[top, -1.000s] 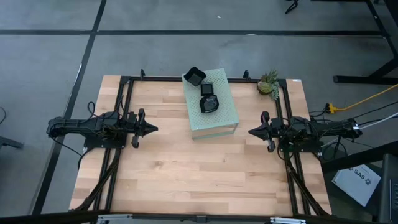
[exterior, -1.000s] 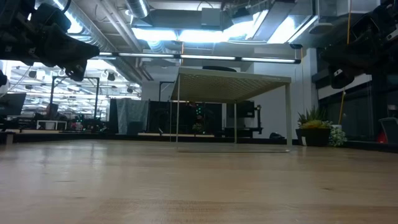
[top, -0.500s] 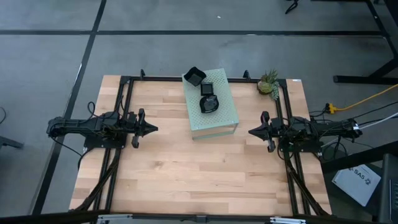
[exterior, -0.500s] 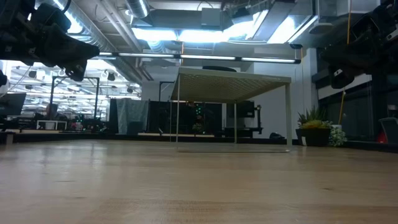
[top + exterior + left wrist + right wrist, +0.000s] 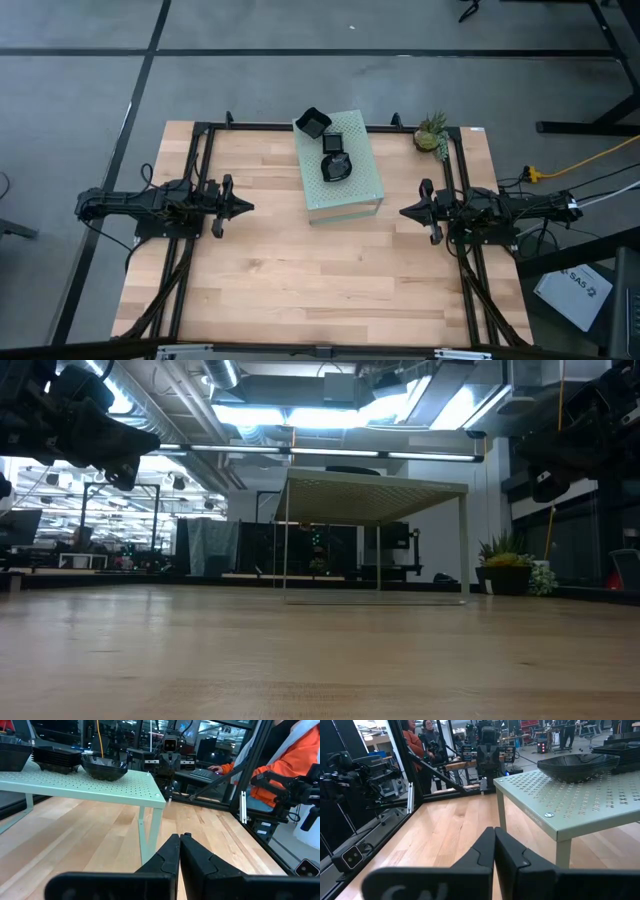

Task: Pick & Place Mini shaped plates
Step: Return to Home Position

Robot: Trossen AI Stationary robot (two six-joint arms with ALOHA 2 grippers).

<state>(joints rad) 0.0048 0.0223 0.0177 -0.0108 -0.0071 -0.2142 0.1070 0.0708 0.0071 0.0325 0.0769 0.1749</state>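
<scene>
Three stacks of glossy black mini plates rest on the top of a pale green perforated stand (image 5: 345, 172): a square stack (image 5: 313, 123) overhanging its far left corner, a square stack (image 5: 333, 142) behind the middle, and a wavy-rimmed bowl-like stack (image 5: 337, 167) at the middle. The left wrist view shows these stacks (image 5: 104, 767) on the stand top; the right wrist view shows the wavy one (image 5: 577, 766). My left gripper (image 5: 247, 207) hovers shut left of the stand, pointing at it. My right gripper (image 5: 405, 212) hovers shut right of the stand, pointing at it.
A small pineapple-like plant (image 5: 432, 133) stands near the table's far right corner. Black frame rails (image 5: 200, 180) run along the table's left, right and far sides. Bare wood (image 5: 320, 270) lies between the stand and the near edge. People show beyond the table in the wrist views.
</scene>
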